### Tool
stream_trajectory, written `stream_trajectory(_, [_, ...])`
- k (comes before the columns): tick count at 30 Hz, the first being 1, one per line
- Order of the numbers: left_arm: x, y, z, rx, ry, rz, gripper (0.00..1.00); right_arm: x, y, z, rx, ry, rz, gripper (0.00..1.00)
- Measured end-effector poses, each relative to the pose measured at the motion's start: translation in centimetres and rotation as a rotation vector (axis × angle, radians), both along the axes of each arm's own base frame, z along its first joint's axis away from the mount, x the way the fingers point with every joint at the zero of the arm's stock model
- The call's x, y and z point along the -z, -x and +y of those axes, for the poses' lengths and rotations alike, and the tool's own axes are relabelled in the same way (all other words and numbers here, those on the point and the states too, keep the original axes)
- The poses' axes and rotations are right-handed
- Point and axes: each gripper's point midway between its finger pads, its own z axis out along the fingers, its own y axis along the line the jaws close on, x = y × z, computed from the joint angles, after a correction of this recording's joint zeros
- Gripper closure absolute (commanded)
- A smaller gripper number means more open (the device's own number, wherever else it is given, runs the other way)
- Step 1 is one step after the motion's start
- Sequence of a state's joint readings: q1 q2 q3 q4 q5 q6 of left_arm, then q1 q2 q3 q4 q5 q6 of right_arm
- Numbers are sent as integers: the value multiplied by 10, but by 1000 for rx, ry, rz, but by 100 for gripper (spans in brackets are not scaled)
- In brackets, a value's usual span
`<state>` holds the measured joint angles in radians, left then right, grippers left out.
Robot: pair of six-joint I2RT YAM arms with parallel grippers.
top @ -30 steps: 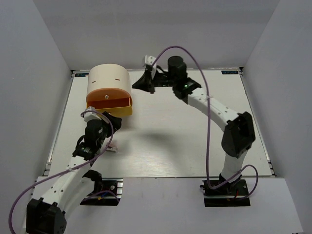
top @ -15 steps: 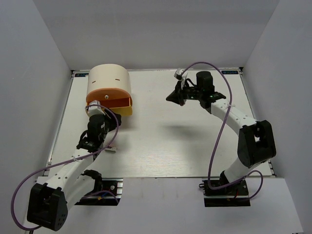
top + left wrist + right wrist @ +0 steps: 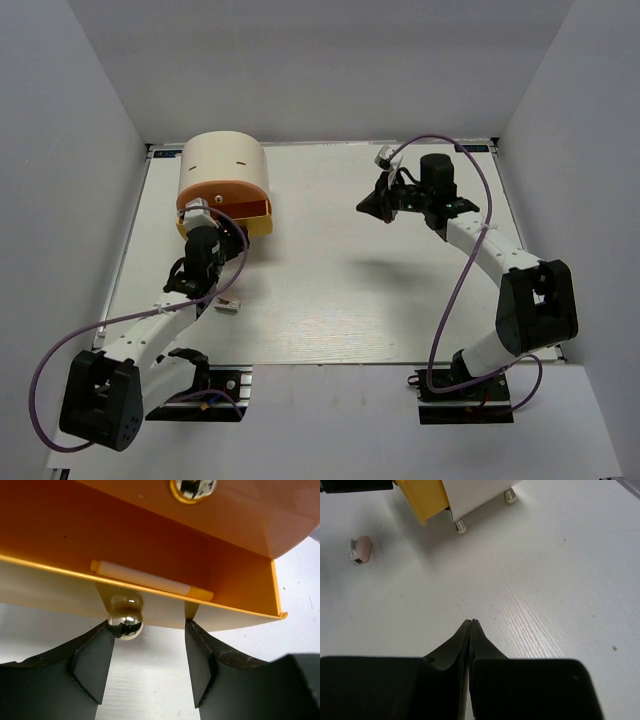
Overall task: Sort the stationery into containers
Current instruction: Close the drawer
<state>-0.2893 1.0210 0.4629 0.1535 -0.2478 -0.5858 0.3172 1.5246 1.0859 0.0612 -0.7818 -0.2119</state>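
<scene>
From above, the left gripper (image 3: 203,218) sits at the yellow drawer (image 3: 250,224) pulled out of the cream box (image 3: 222,165), far left. A small sharpener (image 3: 228,306) lies just nearer.

Left wrist: jaws spread, the drawer knob (image 3: 126,619) against one finger. A white-and-yellow pen (image 3: 150,580) lies inside, long axis left to right.

Right wrist: right gripper (image 3: 471,625) pressed together, empty. The sharpener looks light and hard, so it is probably best pinched across its flat sides.

In the left wrist view, the yellow drawer (image 3: 240,611) ran off the left edge, and its front wall covered the lower side of the white-and-yellow pen (image 3: 150,579). The upper knob (image 3: 192,487) was cut by the top edge, and the left gripper (image 3: 149,642) by the bottom edge. In the right wrist view, the cream box (image 3: 475,495) was cut by the top edge. In the top view, the grey-and-pink piece (image 3: 229,306) was too small to identify.
</scene>
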Motion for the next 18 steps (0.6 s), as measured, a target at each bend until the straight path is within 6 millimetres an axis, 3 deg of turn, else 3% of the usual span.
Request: stream_trajectory(18, [-2, -25, 4, -83, 30, -48, 32, 16, -3, -18, 38, 13, 36, 96])
